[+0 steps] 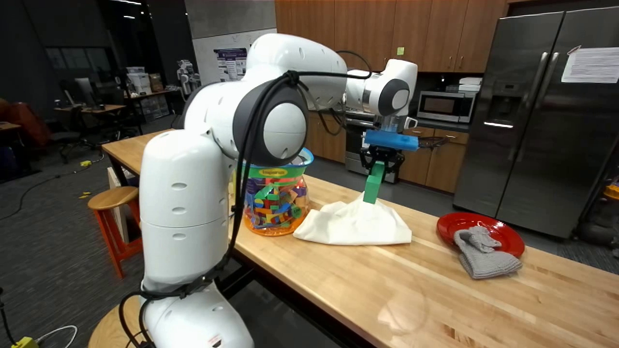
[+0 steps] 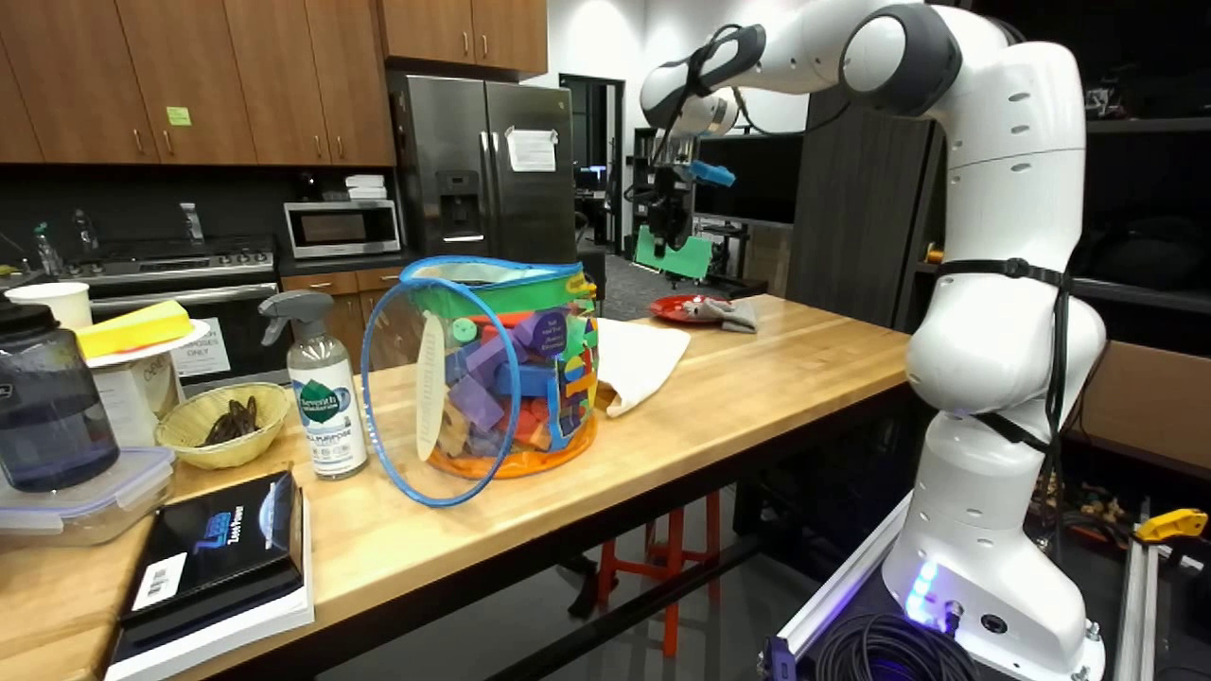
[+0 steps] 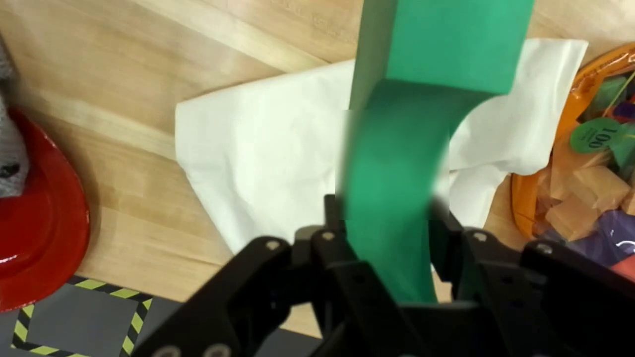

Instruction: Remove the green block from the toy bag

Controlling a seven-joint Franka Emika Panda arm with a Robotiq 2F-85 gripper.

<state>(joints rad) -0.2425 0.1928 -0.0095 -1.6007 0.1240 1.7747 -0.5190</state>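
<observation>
My gripper (image 1: pixel 379 165) is shut on the green block (image 1: pixel 373 184), a long piece with a curved cut. It holds the block by one end, tilted, over the white cloth. The block fills the upper middle of the wrist view (image 3: pixel 456 44), between the fingers (image 3: pixel 387 213). It also shows in an exterior view (image 2: pixel 691 255), partly behind the gripper (image 2: pixel 665 232). The clear toy bag (image 1: pixel 275 205) stands on the table, away from the gripper, full of multicoloured pieces. Its blue-rimmed lid hangs open in an exterior view (image 2: pixel 516 378). Only part of the bag shows in the wrist view (image 3: pixel 585 183).
A white cloth (image 1: pixel 353 224) lies on the wooden table (image 1: pixel 435 290) below the block. A red plate (image 1: pixel 505 234) with a grey knitted cloth (image 1: pixel 488 261) is farther along. A spray bottle (image 2: pixel 326 407), a yellow basket (image 2: pixel 227 445) and a black book (image 2: pixel 218 549) stand near the bag.
</observation>
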